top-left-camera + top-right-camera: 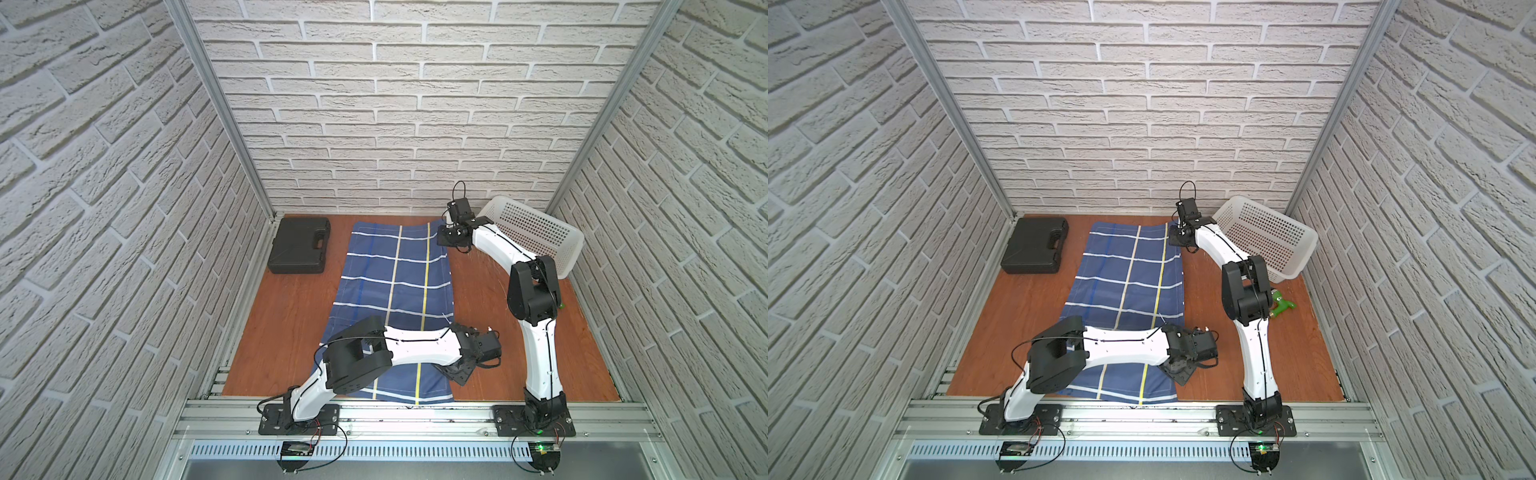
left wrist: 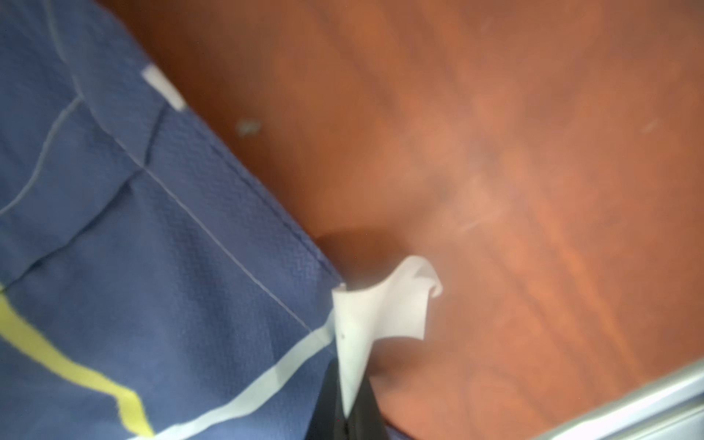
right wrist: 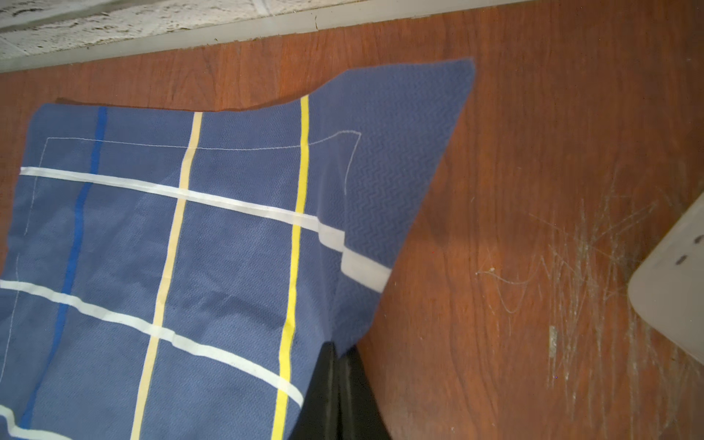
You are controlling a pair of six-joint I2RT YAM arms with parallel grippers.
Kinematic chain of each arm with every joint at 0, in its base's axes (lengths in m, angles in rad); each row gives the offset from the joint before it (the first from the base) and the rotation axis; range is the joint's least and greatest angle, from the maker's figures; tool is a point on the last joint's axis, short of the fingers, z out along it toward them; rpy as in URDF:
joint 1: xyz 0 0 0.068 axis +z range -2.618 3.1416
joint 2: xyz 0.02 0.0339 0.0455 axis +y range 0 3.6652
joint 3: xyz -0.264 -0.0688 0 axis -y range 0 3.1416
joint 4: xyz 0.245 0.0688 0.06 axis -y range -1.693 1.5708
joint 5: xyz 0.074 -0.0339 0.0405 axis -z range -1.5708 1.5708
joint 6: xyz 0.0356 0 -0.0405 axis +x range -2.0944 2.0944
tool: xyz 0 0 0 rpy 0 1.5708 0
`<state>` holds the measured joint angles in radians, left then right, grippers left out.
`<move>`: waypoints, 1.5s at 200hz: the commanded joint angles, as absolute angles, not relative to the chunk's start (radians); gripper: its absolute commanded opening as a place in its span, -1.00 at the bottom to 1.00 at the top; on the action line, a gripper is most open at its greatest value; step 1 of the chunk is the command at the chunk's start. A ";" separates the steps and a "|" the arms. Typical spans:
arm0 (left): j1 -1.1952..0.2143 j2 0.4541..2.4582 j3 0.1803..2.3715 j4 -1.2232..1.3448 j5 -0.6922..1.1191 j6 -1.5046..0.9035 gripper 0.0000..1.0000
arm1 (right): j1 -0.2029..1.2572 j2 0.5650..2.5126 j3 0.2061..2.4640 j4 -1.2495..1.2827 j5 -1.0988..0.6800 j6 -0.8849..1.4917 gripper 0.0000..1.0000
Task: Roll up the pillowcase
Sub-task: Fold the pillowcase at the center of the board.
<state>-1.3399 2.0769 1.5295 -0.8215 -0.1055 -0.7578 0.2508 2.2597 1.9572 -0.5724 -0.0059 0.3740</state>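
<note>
Pillowcase [image 1: 395, 291] lies flat, lengthwise, on surface [image 1: 282, 324]; left end effector [image 2: 348, 404] pinched on its near right edge at white label [image 2: 381, 312], right end effector [image 3: 337, 354] pinched on far right edge; grasp step seems done, next likely needs both lifting together, turning that edge over evenly.

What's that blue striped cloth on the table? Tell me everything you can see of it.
The pillowcase is a blue woven cloth crossed by white stripes, with yellow, cream and blue lines running lengthwise. It lies spread out, unrolled, on the wooden table. The right hand pinches its far right edge, lifting that corner. The left hand pinches a white tag at its near right edge.
</note>
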 commanded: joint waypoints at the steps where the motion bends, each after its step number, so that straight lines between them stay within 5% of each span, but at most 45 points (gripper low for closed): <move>1: -1.330 1.909 1.425 -0.738 -0.084 -0.736 -1.00 | 0.258 2.189 2.007 -0.564 0.027 0.395 -0.95; 54: -1.338 1.640 1.208 -0.485 0.006 -0.573 -1.00 | 0.258 2.179 2.085 -0.641 0.115 0.384 -0.95; 141: -1.305 1.793 1.383 -0.282 0.199 -0.312 -1.00 | 0.204 2.161 2.163 -0.773 0.262 0.240 -0.95; 245: -1.210 1.402 0.949 -0.275 0.027 -0.616 -1.00 | 0.350 2.432 2.495 -0.903 0.223 0.393 -0.95; 300: -1.195 1.324 0.852 -0.416 -0.049 -0.763 -1.00 | 0.441 2.501 2.474 -0.764 0.208 0.472 -0.96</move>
<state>-1.2030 1.3563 0.8795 -0.3340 0.0048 -0.6689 0.4145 2.5057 2.4802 -0.8635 0.2157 0.4129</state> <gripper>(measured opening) 0.049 0.054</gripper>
